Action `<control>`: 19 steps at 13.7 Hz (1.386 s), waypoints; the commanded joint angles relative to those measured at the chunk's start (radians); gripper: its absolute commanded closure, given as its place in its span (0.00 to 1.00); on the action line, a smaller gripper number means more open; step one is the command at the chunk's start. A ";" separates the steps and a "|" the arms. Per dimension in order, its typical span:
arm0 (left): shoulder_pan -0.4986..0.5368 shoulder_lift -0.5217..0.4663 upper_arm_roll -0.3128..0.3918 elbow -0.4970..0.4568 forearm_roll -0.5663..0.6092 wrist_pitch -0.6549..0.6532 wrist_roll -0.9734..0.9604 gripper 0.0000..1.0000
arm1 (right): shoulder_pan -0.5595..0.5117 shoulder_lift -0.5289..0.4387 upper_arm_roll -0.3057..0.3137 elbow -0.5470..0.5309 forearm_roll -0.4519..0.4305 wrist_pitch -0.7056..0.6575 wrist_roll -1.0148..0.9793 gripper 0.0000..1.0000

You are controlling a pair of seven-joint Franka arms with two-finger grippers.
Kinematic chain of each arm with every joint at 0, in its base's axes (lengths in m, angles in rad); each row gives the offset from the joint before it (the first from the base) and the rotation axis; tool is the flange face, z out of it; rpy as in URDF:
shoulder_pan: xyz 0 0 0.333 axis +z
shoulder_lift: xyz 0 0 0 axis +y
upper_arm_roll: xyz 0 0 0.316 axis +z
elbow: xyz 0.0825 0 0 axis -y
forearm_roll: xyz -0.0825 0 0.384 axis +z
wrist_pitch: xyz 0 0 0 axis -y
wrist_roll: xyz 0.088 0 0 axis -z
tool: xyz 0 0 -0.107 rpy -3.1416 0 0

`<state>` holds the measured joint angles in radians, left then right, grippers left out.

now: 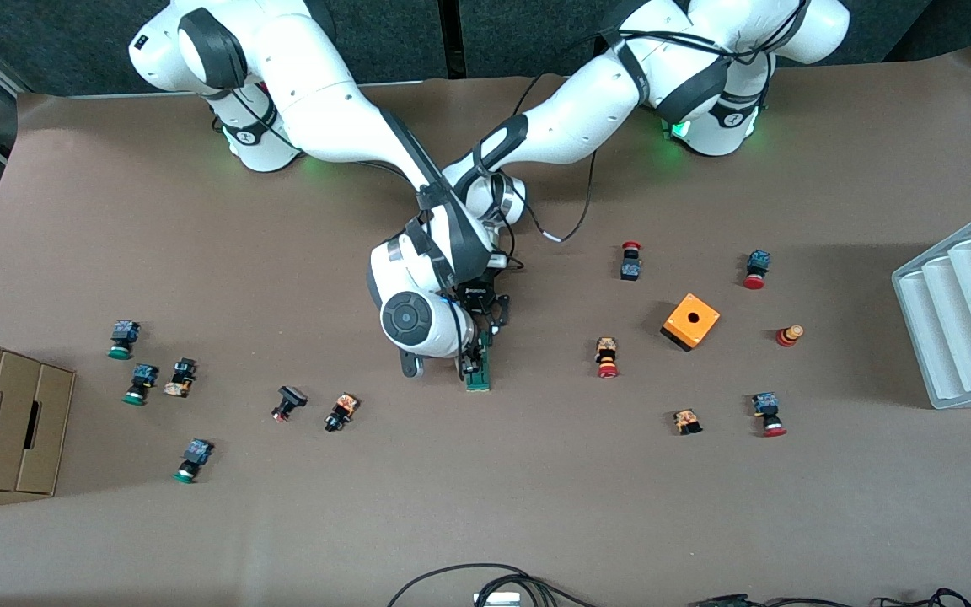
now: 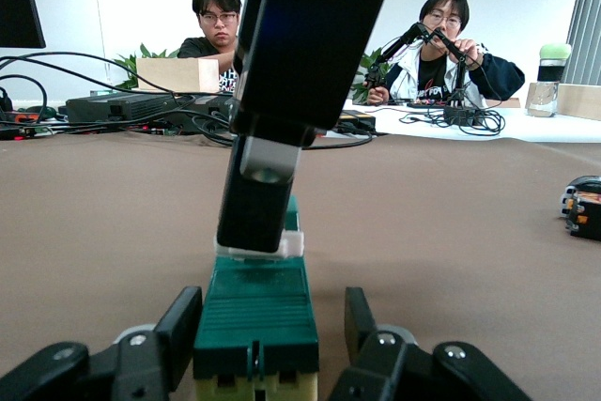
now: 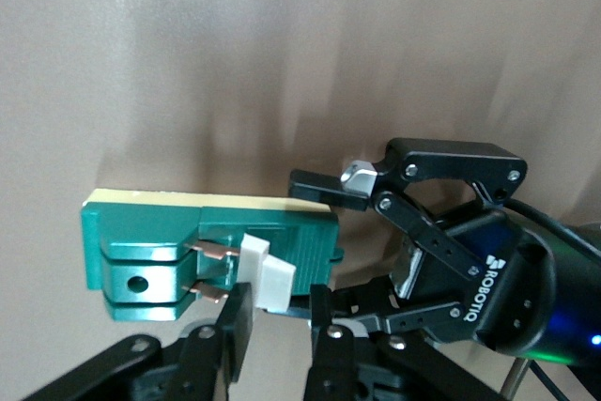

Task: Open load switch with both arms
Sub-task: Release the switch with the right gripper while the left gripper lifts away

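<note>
The dark-green load switch (image 1: 478, 378) lies on the brown table near its middle, under both grippers. My left gripper (image 1: 488, 335) reaches it from the end farther from the front camera. In the left wrist view its black fingers (image 2: 178, 335) flank the green body (image 2: 255, 312), and the gripper is part open around it. My right gripper (image 3: 279, 312) comes down from above and is shut on the white handle (image 3: 268, 274). The handle stands slightly off the body, and copper blades (image 3: 211, 253) show between them. In the left wrist view, one right finger (image 2: 258, 204) stands on the handle (image 2: 286, 247).
An orange box (image 1: 691, 321) and several red-capped pushbuttons (image 1: 607, 357) lie toward the left arm's end. Green-capped pushbuttons (image 1: 124, 339) and cardboard boxes (image 1: 5, 421) are toward the right arm's end. A white rack (image 1: 966, 312) sits at the table's edge. Cables (image 1: 485, 582) lie nearest the camera.
</note>
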<state>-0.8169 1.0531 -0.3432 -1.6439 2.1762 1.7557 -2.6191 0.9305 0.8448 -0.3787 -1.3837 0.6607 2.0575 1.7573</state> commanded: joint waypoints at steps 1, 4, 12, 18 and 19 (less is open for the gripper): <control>-0.016 0.030 0.006 0.004 -0.010 -0.015 -0.015 0.31 | 0.016 -0.009 0.006 -0.032 -0.027 0.026 -0.002 0.68; -0.016 0.030 0.006 0.006 -0.009 -0.015 -0.015 0.30 | 0.004 -0.024 0.004 -0.020 -0.027 0.009 -0.001 0.67; -0.013 0.022 0.009 0.003 -0.009 -0.013 -0.013 0.00 | -0.062 -0.174 -0.161 0.091 -0.058 -0.223 -0.223 0.01; -0.013 -0.050 0.007 -0.030 -0.050 0.001 0.005 0.00 | -0.257 -0.424 -0.154 0.028 -0.213 -0.457 -0.719 0.01; -0.013 -0.065 0.007 -0.031 -0.067 0.001 0.013 0.00 | -0.289 -0.469 -0.149 0.016 -0.234 -0.479 -0.827 0.01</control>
<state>-0.8185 1.0420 -0.3431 -1.6443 2.1518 1.7543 -2.6182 0.6818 0.4891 -0.5497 -1.2939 0.4732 1.6098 1.0832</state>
